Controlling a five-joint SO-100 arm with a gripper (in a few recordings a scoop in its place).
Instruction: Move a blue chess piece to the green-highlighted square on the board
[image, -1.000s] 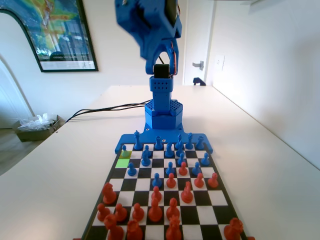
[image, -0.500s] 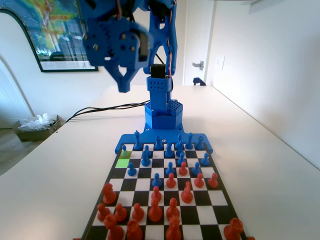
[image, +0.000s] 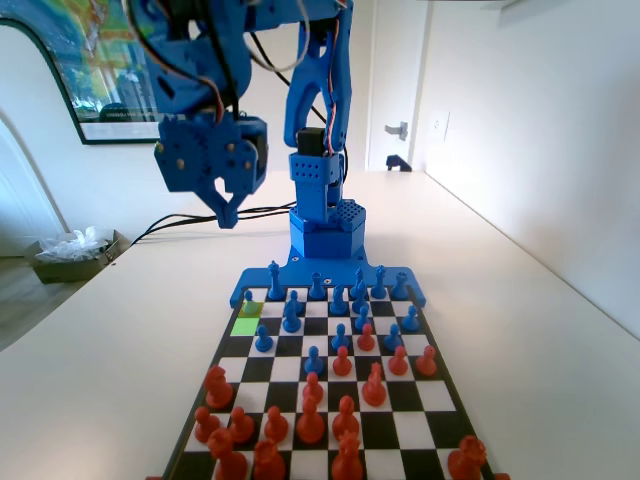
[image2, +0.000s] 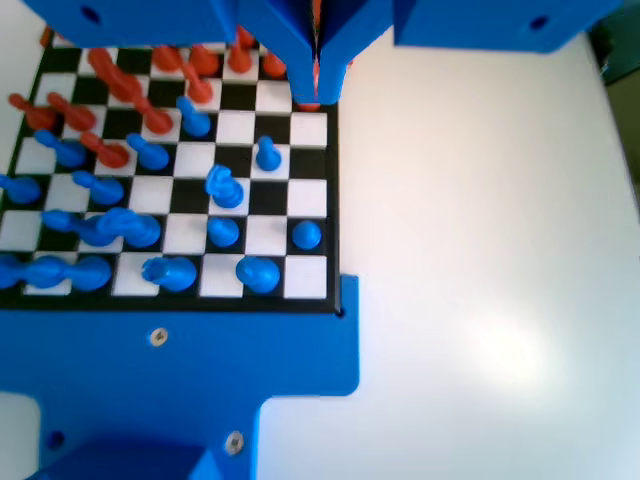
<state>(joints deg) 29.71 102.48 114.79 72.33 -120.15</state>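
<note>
My gripper (image: 226, 214) hangs high over the table, to the left of the board (image: 222, 346) in the fixed view. Its jaws are shut with nothing between them; in the wrist view the gripper (image2: 318, 92) meets in a thin seam over the board's right edge. The green-highlighted square (image: 246, 325) lies in the board's left column, near the blue side. One blue chess piece, a pawn (image: 249, 300), stands just behind it, seen in the wrist view as the pawn (image2: 305, 235). A second blue pawn (image: 263, 340) stands in front and to the right.
Several blue pieces (image: 340, 298) crowd the far rows by the arm's base (image: 325, 235). Red pieces (image: 310, 420) stand in the near rows. Bare table (image: 130, 330) lies on both sides of the board. Black cables (image: 200, 220) run off to the left.
In the fixed view the gripper has swung from above the arm's base to the left and come down lower. No piece on the board has moved.
</note>
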